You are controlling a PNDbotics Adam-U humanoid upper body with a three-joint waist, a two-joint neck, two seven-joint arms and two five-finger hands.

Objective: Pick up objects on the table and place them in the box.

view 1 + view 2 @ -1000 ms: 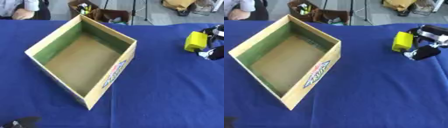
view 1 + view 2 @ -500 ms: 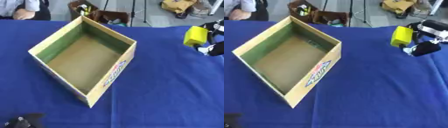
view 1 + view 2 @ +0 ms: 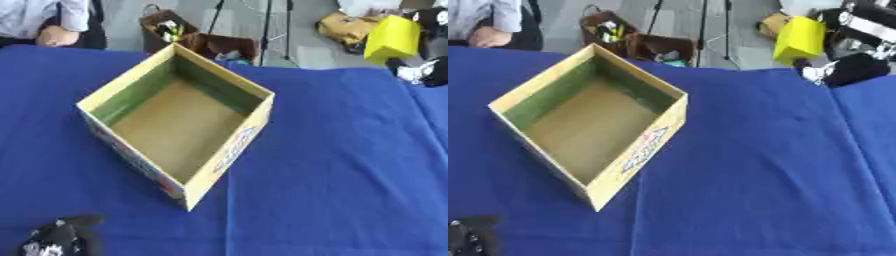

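My right hand (image 3: 852, 47) has its fingers curled round the yellow block (image 3: 799, 37), holding it in the air beyond the box's far right corner, well apart from the opening, so it can clear the wall before I lower it in. The box (image 3: 229, 151) sits open on the blue tabletop (image 3: 350, 165), nothing visible inside. My left hand (image 3: 57, 238) idles near the box's close corner; its fingers I cannot tell.

Lab/studio space: black tripod legs (image 3: 267, 30) on grey floor, brown open bags (image 3: 610, 32), blue cloth-covered table (image 3: 332, 165).
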